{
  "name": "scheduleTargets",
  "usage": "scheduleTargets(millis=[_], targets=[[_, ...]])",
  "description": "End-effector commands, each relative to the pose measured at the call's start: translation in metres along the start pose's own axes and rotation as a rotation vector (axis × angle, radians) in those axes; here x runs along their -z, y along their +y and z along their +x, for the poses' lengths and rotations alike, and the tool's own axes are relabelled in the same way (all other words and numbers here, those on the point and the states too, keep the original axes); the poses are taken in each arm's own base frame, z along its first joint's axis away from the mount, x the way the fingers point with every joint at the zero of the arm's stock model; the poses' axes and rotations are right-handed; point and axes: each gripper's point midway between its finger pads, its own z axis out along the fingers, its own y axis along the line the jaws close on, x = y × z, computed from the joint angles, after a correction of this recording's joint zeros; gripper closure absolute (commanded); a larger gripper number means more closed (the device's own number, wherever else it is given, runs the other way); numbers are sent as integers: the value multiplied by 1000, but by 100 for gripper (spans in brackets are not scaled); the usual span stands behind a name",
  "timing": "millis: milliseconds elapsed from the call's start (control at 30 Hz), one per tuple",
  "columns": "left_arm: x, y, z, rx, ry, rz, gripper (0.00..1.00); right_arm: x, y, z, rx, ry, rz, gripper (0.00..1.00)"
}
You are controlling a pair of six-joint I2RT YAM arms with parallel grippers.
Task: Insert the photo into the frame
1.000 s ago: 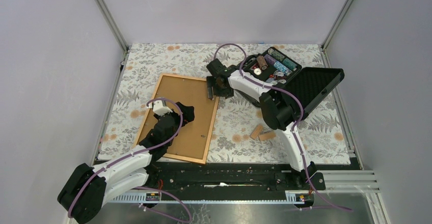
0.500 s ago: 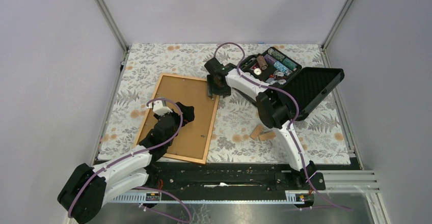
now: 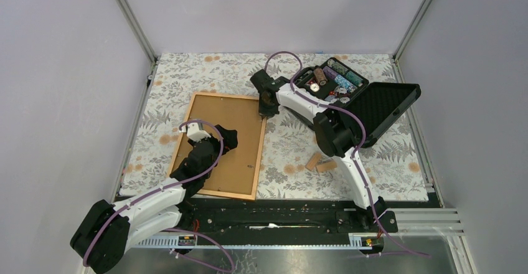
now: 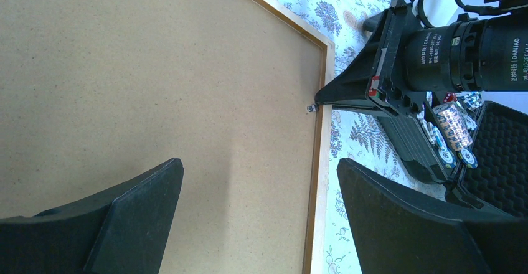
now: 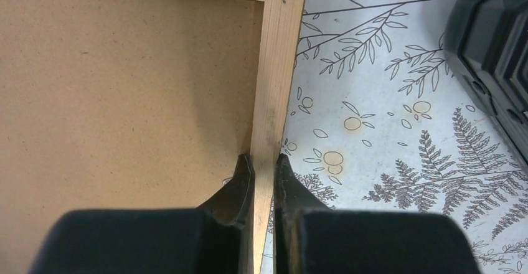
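Altogether one frame (image 5: 277, 68), two small wooden blocks (image 3: 313, 160)

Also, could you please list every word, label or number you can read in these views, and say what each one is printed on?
"DAMIAO": printed twice in white on the right arm's black motor housing, left wrist view.
Smaller line of print beside each "DAMIAO": too small to read.
Markings on the chips in the open case: too blurred to read.
The frame and the tablecloth: no text.
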Motion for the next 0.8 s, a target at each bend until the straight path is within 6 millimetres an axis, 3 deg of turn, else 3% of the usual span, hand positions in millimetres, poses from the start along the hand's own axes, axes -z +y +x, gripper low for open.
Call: scheduleTargets(millis=[0, 100, 200, 233, 433, 567, 767], targets=[[-2, -17, -15, 25, -38, 38, 1, 7, -3, -2, 48, 3, 10, 96], [-1, -17, -16, 26, -40, 39, 1, 25, 2, -13, 59, -22, -28, 56], [-1, -17, -16, 26, -41, 38, 1, 49, 6, -18, 90, -38, -73, 31], [-1, -17, -16, 26, -40, 38, 1, 54, 7, -15, 104, -35, -86, 27], [-2, -17, -15, 24, -37, 37, 1, 63, -6, 39, 190, 51, -46, 23], [-3, -18, -14, 22, -30, 37, 1, 60, -2, 81, 258, 88, -16, 23], [-3, -18, -14, 21, -29, 36, 1, 47, 8, 114, 271, 160, -58, 25]])
